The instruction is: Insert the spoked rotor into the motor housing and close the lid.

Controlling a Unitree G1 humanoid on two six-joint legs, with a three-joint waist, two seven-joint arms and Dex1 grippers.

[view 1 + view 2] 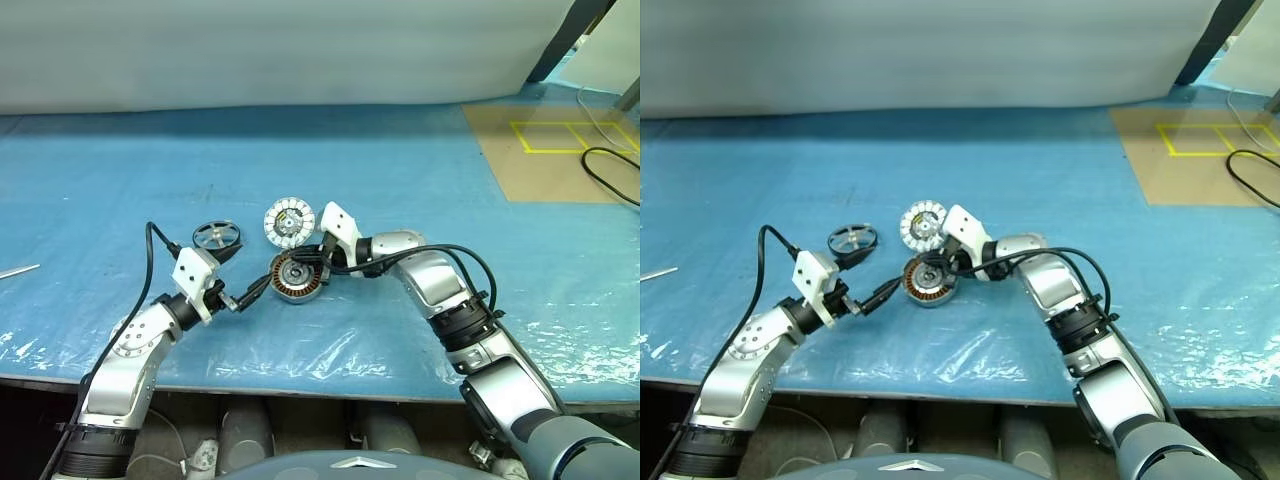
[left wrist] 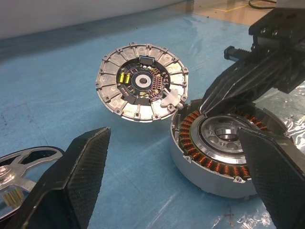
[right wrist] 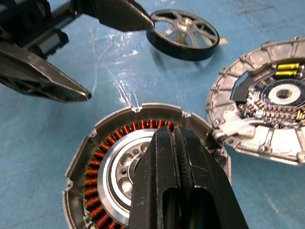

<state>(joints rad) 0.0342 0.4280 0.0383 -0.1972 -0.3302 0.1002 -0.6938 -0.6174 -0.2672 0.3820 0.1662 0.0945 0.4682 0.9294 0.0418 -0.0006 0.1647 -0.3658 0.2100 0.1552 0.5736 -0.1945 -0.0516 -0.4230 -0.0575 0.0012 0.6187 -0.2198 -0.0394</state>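
The motor housing (image 1: 298, 278), a silver shell with copper windings and a grey hub, lies on the blue sheet. The lid (image 1: 289, 222) lies just behind it with its segmented face up and its edge touching the housing's rim. To the left lies the spoked rotor (image 1: 217, 236), a dark wheel. My right gripper (image 3: 177, 143) is shut with nothing in it, and its tips are over the housing's windings on the lid side. My left gripper (image 1: 245, 276) is open and level, left of the housing, with one finger (image 2: 81, 176) near the rotor (image 2: 24, 164) and the other (image 2: 276, 167) by the housing (image 2: 224, 148).
A thin metal tool (image 1: 20, 270) lies at the far left. A brown board with yellow tape (image 1: 560, 135) and a black cable (image 1: 610, 170) are at the back right. The table's front edge (image 1: 320, 385) runs just before my arms.
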